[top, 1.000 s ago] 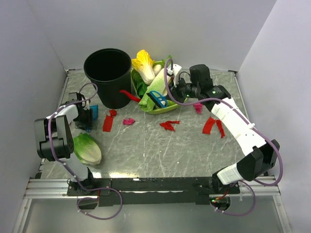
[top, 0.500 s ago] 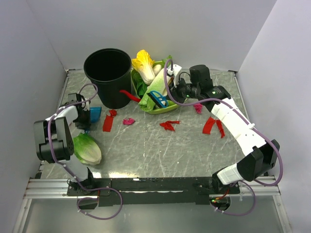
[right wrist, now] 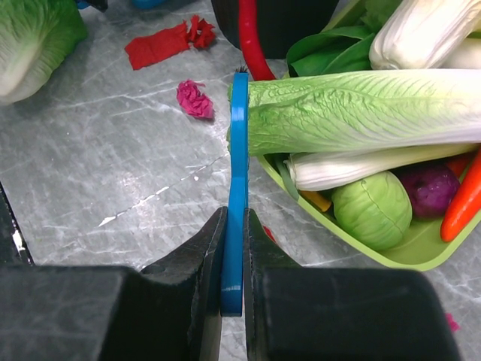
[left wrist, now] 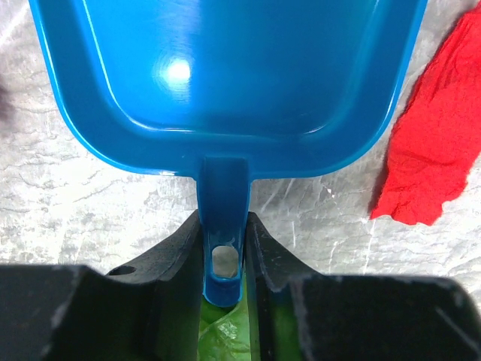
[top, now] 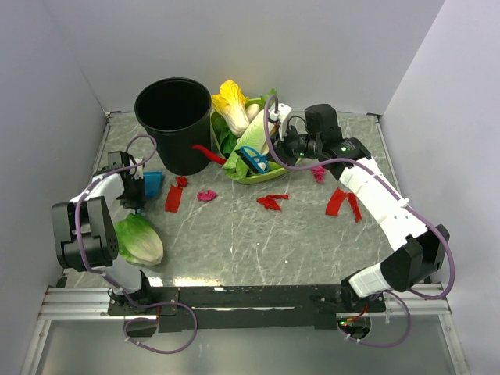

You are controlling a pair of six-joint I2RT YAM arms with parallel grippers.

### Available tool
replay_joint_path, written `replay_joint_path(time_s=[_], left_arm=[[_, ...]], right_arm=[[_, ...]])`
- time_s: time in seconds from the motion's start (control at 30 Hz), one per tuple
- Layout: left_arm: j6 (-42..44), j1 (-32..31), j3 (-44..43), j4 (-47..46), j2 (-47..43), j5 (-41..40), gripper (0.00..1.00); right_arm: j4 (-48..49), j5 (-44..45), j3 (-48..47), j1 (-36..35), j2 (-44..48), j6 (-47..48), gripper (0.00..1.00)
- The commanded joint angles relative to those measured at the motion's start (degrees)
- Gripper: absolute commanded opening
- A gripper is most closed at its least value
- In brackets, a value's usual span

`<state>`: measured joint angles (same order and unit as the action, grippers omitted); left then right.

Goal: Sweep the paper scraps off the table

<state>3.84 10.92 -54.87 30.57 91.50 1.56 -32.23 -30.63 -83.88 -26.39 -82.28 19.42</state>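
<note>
Paper scraps (top: 271, 201), red and pink, strewn across the middle of the table (top: 258, 242). At near left, clamps blue dustpan (left wrist: 225, 75) by its handle, beside a red strip (left wrist: 432, 143): left gripper (left wrist: 223, 226). Farther back, pinches flat blue tool (right wrist: 237, 150) at vegetable tray (right wrist: 346, 244) edge: right gripper (right wrist: 234, 226).

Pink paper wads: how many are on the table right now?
2. One wad lies right of the long red strip; the other sits just right of the green tray, beside the right arm. Others may hide under the arms.
</note>
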Motion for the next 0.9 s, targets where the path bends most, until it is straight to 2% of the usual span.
replay_joint_path(time_s=[0.0,0.17,0.47,0.87], left_arm=[[0.56,0.24,-1.73,0.11,-1.32,1.86,0.05],[0.30,0.59,-2.87,1.07,-2.56,2.04,0.01],[-0.67,3.23,-6.03,4.50,-8.17,3.36,0.01],[-3.39,9.12,-9.81,11.00,-16.08,6.61,0.01]], right_arm=[[1.73,0.04,-1.47,-0.41,1.33,0.88,0.00],[0.76,0.13,-1.64,-0.50,1.86,1.23,0.00],[-0.20,-0.57,-4.98,-0.76,0.10,2.46,0.00],[1.20,-0.13,-8.05,-5.69,-4.20,2.73,0.00]])
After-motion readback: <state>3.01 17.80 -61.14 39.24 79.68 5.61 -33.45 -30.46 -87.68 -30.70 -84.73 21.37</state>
